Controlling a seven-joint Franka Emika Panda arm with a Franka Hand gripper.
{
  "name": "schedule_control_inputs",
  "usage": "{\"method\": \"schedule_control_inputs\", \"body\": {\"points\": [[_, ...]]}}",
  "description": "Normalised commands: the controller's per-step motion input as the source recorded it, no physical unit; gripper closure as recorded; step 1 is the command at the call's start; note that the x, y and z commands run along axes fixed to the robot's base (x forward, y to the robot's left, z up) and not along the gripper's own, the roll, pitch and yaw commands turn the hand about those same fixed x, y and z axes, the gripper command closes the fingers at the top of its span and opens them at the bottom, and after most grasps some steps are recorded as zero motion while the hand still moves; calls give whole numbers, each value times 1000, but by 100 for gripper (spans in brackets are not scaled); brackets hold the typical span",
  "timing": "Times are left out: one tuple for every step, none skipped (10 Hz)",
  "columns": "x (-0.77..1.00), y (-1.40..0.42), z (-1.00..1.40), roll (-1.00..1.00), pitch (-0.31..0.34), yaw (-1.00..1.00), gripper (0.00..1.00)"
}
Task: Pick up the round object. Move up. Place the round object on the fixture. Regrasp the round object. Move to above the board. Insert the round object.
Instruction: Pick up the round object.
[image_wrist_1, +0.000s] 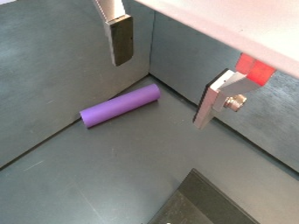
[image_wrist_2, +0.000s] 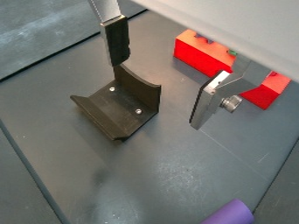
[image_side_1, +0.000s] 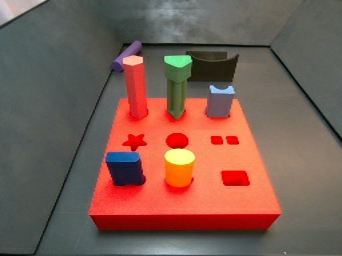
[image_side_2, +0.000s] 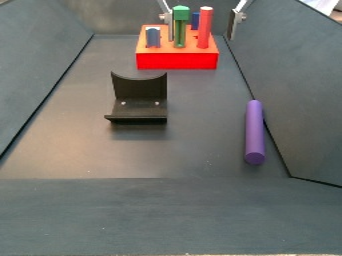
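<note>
Purple peg lying along wall edge, claw apart above open floor, fixture apart

The round object, a slim purple peg, lies flat along a floor edge by the wall; the gripper hangs open above, apart from the dark fixture and red board

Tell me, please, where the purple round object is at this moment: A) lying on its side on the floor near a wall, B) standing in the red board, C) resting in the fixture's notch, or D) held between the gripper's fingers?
A: the round object lies flat on the floor beside the wall, apart from the fixture and the board, while the gripper hangs open and empty above it.
</note>
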Motion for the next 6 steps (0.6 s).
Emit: {"method": "schedule_control_inputs", "body": {"points": [[137, 214, -77, -171, 3, -117, 0], [-377, 157, -114, 0, -103, -171, 0], [-409, 257, -689, 61, -64, -331, 0], [-414, 289, -854, 0, -139, -414, 0], [-303, 160, -769, -40, -194, -394, 0], [-97, 189, -840, -67, -143, -220, 0]]}}
